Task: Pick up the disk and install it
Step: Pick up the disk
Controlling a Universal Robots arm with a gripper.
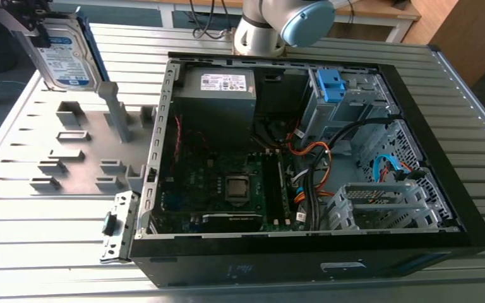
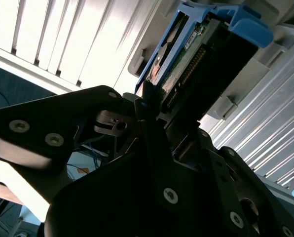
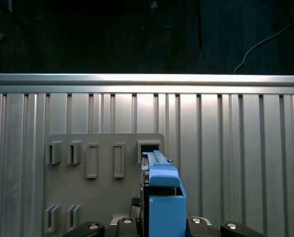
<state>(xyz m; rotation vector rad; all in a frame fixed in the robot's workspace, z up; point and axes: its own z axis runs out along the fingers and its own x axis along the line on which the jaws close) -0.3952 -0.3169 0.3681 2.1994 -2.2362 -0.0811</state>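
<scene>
One ribbed metal table (image 1: 444, 88) lies beneath the disk (image 1: 61, 53) the tool (image 2: 162, 106) grips.

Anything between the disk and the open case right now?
The gripper holds the disk above the fixture plate. Toward the computer case, at the exterior view's right, stand a tall grey post and the case's near wall. Inside, cables cross near the drive cages.
</scene>
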